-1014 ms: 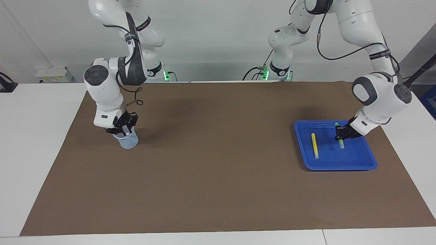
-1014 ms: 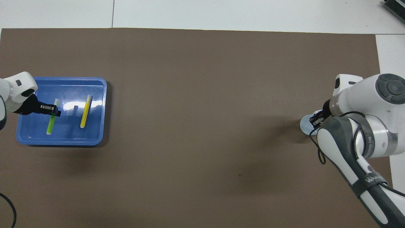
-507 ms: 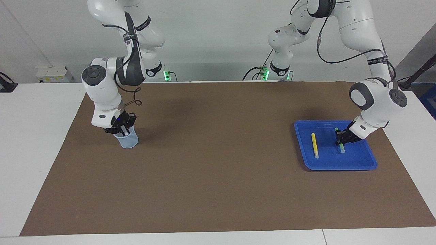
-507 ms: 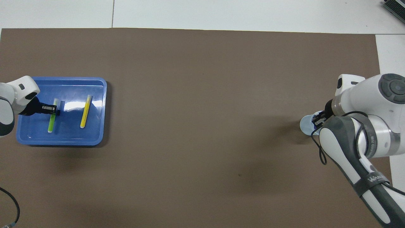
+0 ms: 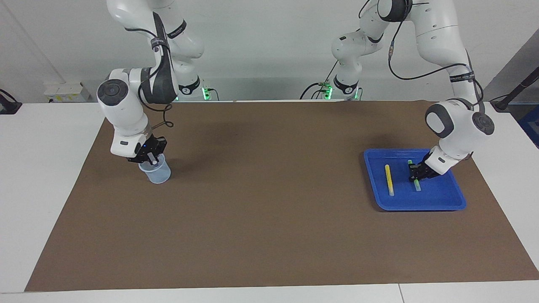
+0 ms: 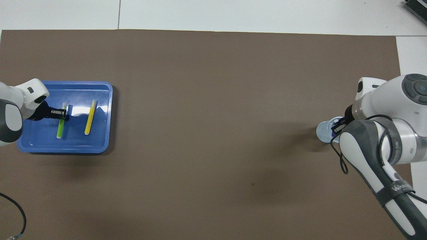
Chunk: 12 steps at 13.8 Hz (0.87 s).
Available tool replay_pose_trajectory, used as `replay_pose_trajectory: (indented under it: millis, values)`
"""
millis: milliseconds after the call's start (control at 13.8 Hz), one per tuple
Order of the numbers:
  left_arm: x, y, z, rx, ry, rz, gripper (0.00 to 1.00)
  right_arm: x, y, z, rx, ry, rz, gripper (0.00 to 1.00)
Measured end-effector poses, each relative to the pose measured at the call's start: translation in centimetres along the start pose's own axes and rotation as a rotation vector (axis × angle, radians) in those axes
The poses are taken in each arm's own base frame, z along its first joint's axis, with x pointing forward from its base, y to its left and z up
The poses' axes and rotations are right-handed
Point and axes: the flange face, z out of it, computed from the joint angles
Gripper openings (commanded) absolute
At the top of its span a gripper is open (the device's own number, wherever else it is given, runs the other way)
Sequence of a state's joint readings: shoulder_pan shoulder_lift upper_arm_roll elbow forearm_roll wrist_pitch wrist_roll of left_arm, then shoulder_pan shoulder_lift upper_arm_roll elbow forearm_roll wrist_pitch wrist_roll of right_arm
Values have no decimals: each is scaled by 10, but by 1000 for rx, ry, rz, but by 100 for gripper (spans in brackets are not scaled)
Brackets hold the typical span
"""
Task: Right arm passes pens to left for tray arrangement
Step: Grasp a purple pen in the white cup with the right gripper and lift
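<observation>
A: What lies around the work area, and is anything in the way?

B: A wide brown paper mat [image 5: 269, 210] covers most of the white tabletop [image 5: 42, 168]. The stretch of mat between the two arms is bare. A black cable loop [image 6: 13, 213] hangs from the left arm, above the mat.

A: Which containers are there, and what do they hold?

B: A shallow bright blue plastic tray with rounded corners and a raised rim [image 5: 438, 204] sits toward the left arm's end. In it a thin yellow marker pen [image 5: 389, 179] lies flat. Beside it, a thin green marker pen [image 6: 60, 128] is gripped by the left arm's black two-finger end effector [image 5: 414, 174], closed on its middle, low inside the tray. Whether the pen touches the tray floor I cannot tell.

A: And at the right arm's end?

B: A small translucent pale-blue cup [image 5: 156, 172] stands upright. The right arm's black end effector [image 5: 152, 159] is at the cup's mouth, closed on a whitish-ended pen [image 5: 155, 161], with purple showing at the cup in the overhead view.
</observation>
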<state>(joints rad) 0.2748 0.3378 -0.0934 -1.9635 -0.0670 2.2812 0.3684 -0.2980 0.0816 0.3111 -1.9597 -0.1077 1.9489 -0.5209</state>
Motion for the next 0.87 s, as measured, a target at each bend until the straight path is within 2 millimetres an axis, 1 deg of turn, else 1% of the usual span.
replay_pose_trajectory:
  millis: [72,217,290,362,434,724,869]
  values:
    - [-1,1,0,4,8,0,5,3,-4,-15,7,7,-1,0]
    - [-1,2,0,10,24,2,37,10,-12,-39,5,28,-12,0]
    - [-1,2,0,13,29,3,46,14,-15,-50,-5,44,-20,0]
    - [-1,2,0,13,31,3,51,18,-19,-59,-14,58,-30,0]
    - [0,3,1,15,34,4,59,22,-24,-68,-18,65,-41,0]
    - [1,7,5,17,45,10,62,37,-49,-101,-32,100,-89,0]
    - [1,7,5,17,45,10,65,46,-66,-109,1,130,-57,0]
